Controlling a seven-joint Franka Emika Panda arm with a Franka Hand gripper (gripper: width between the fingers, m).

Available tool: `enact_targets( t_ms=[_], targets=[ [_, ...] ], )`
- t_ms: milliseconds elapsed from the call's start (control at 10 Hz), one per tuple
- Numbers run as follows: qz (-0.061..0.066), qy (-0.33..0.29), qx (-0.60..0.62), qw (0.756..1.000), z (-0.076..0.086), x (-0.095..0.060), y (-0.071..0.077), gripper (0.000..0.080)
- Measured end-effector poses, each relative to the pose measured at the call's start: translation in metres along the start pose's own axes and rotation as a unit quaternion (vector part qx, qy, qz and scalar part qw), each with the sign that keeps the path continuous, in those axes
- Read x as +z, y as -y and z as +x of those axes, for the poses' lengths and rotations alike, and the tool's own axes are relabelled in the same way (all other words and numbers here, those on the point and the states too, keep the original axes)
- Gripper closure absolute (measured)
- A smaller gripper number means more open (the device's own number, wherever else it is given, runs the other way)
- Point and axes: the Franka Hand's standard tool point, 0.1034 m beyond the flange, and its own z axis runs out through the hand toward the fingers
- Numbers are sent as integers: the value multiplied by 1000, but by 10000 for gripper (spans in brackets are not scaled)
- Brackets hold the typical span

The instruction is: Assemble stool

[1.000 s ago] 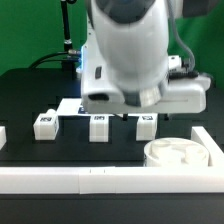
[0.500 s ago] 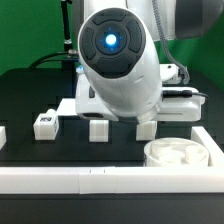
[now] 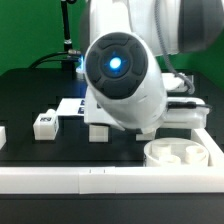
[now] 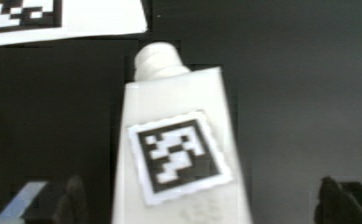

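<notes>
In the wrist view a white block leg [image 4: 174, 150] with a black-and-white tag lies lengthwise between my fingers. My gripper [image 4: 192, 205] is open, its dark fingertips [image 4: 36, 203] standing apart on either side of the leg's near end. In the exterior view the arm's body hides the gripper and most of this leg. The round white seat [image 3: 180, 153] lies at the front on the exterior view's right. One leg [image 3: 43, 124] stands at the exterior view's left. A second leg [image 3: 97, 132] shows partly beside the arm.
A long white rail [image 3: 90, 179] runs along the front edge, and another rail piece [image 3: 212, 145] stands to the seat's right. The marker board [image 3: 68, 105] lies behind the legs and shows in the wrist view [image 4: 45, 20] beyond the leg's far end.
The arm has swung down and toward the exterior view's right, now covering most of the right-hand leg that showed one second ago. The seat and the other two legs have not moved.
</notes>
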Motion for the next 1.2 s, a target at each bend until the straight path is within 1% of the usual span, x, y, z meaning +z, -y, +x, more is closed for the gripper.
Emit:
enact_targets(
  t_ms=[100, 200, 400, 600, 700, 800, 1200],
  targets=[
    [0, 9, 4, 1000, -1, 6, 2, 150],
    [11, 27, 9, 1000, -2, 13, 4, 150],
    [11, 28, 8, 1000, 0, 14, 4, 150],
    [11, 28, 8, 1000, 0, 14, 4, 408],
    [11, 28, 8, 1000, 0, 14, 4, 408],
    [11, 28, 8, 1000, 0, 14, 4, 484],
    [11, 28, 8, 1000, 0, 14, 4, 484]
  ],
)
